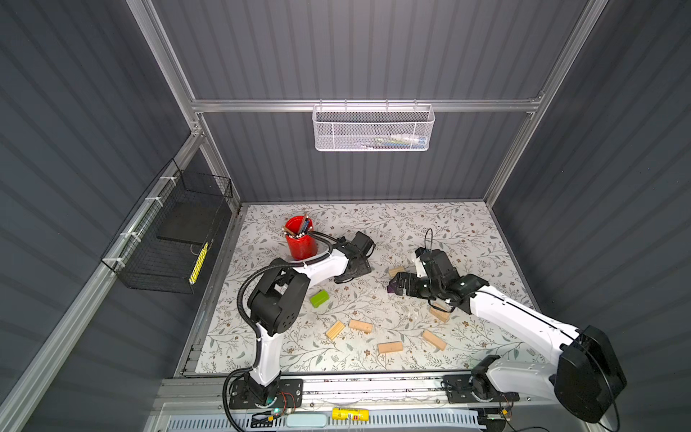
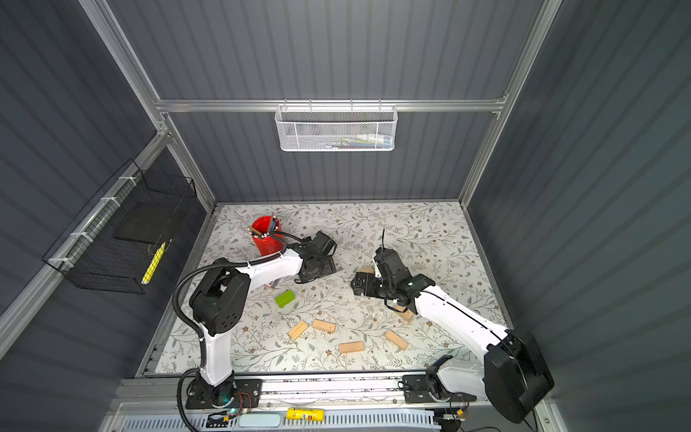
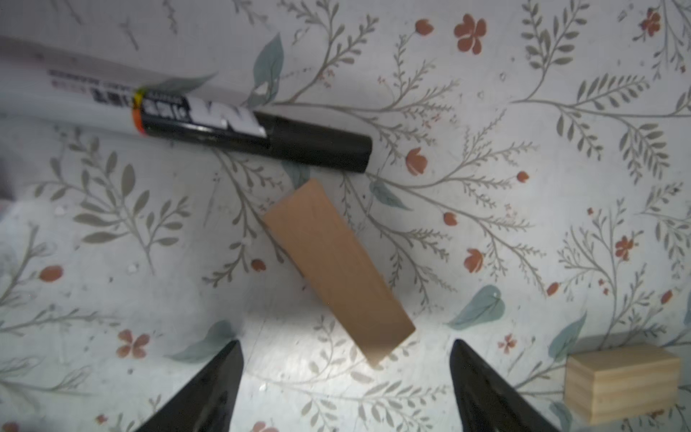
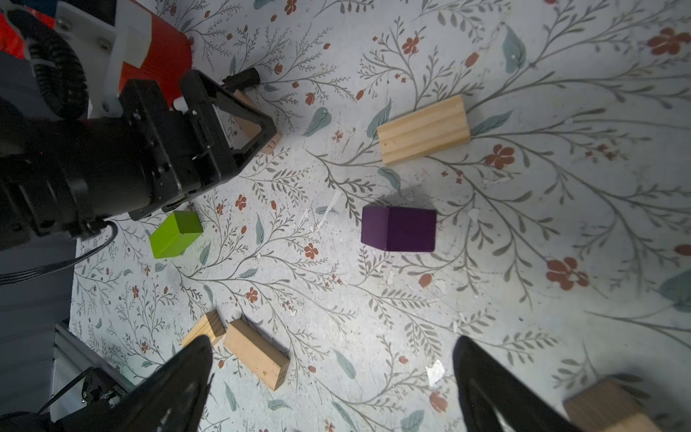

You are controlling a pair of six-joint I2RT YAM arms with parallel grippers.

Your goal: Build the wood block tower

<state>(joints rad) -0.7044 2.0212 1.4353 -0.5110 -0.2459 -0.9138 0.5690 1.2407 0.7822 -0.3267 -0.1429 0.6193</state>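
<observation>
Here, a wood block (image 3: 336, 269) lies askew ahead of the left pincer (image 3: 344, 342).

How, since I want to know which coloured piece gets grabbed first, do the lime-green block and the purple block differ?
Colour: the lime-green block is bright green, the purple block dark purple. Place: the purple block lies ahead of the open right gripper; the lime-green block lies off to one side, beside the left arm. Both rest on the table, unheld and unstacked.
</observation>
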